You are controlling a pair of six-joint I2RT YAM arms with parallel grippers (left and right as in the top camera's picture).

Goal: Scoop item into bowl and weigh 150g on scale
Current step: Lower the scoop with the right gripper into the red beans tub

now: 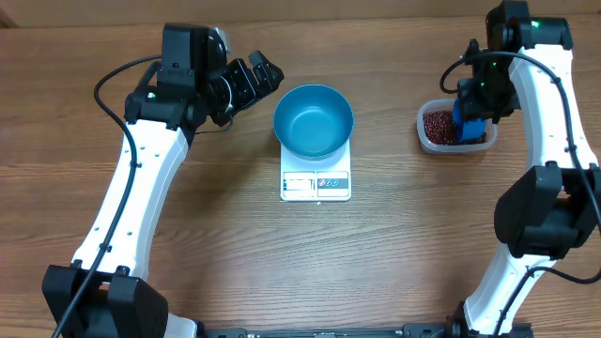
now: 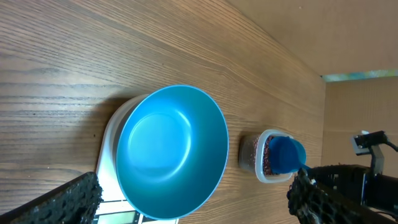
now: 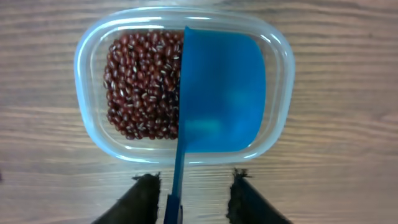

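The empty blue bowl (image 1: 313,120) (image 2: 171,152) stands on the white scale (image 1: 315,184) (image 2: 115,124) at the table's middle. The item, red-brown beans (image 3: 143,87) (image 1: 438,125), fills the left half of a clear tub (image 3: 87,74) (image 1: 423,131) (image 2: 258,158) at the right. A blue scoop (image 3: 221,93) (image 1: 472,128) (image 2: 286,154) rests in the tub's other half, its handle sticking out over the rim. My right gripper (image 3: 194,183) (image 1: 474,113) stands open around that handle, with a gap on the right side. My left gripper (image 2: 196,199) (image 1: 258,80) is wide open just left of the bowl, holding nothing.
The scale's display and buttons (image 1: 315,185) face the table's front edge. Bare wooden table (image 1: 394,253) lies between the scale and the tub and across the front. Both arms' white links (image 1: 141,188) reach in from the front corners.
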